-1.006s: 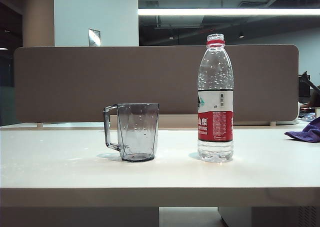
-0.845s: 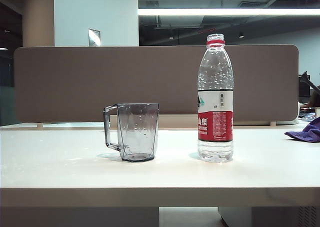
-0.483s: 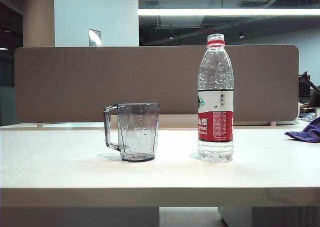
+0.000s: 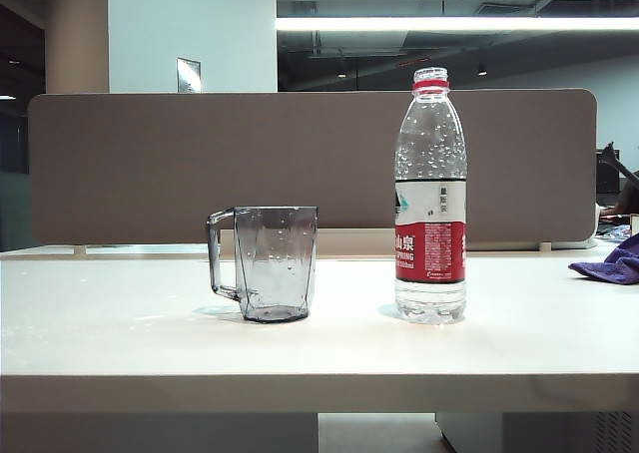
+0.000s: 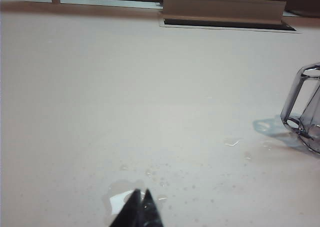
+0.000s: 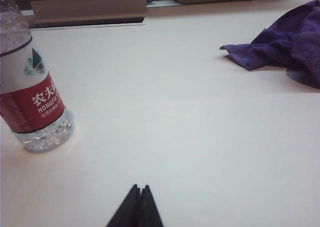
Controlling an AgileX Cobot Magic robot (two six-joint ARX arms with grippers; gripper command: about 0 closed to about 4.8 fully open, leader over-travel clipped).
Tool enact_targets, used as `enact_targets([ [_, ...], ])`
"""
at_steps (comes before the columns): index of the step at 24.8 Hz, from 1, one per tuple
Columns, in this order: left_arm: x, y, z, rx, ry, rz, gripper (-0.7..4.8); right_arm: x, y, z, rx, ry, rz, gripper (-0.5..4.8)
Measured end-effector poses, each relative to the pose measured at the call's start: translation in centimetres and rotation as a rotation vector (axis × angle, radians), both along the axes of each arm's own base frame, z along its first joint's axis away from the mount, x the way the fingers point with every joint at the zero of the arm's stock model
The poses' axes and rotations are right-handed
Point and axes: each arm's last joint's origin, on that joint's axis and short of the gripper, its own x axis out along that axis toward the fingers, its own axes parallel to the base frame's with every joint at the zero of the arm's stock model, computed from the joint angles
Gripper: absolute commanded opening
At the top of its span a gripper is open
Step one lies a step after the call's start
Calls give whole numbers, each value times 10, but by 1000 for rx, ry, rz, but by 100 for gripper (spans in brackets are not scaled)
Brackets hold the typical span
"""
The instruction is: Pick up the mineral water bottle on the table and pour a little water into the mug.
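— Two hands, both with fingers pressed together and holding nothing. The left hand [image 5: 139, 207] hangs low over the surface [image 4: 120, 343], above a small wet patch [image 5: 120, 194]; the right hand [image 6: 136, 204] hangs over a bare stretch of it.

— Neither shows in the exterior view?

— No; only the wrist views show the dark fingertips. Inward from the right hand, the bottle [image 6: 31, 94] stands upright, well apart from it. A purple cloth [image 6: 285, 37] lies crumpled off to the other side.

— And from the left hand?

— The mug [image 5: 306, 109] sits at the edge of that view, handle towards the camera, some way off. A few stray droplets lie between.

— How do bottle and mug stand to each other?

— In the exterior view the mug [image 4: 265, 263] is upright on the left and the bottle [image 4: 430, 199] upright to its right, near but not touching. The bottle seems uncapped, only a red neck ring at the top; water fills just its base, droplets cling above. The mug looks empty but for droplets.

— So which step is this?

— Probably the very start: nothing has been grasped. The right hand, being nearer the bottle, would need to spread its fingers, travel to the bottle's body, close around it, and lift before any tilt over the mug.

— Any caution?

— With so little water, the tilt would likely need to be steep.
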Motion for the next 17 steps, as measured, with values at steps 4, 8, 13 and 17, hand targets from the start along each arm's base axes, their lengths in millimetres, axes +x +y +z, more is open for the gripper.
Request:
enact_targets([
  [4, -1, -1, 6, -182, 9, -14, -5, 0, 0, 0, 0, 0, 0, -5],
  [8, -10, -4, 51, -293, -140, -148, -5, 0, 0, 0, 0, 0, 0, -5],
  [13, -18, -4, 84, -194, -74, -175, -5, 0, 0, 0, 1, -4, 0, -5],
  [17, 10, -11, 93, -173, 131, -312, -5, 1, 0, 4, 53, -37, 3, -5],
])
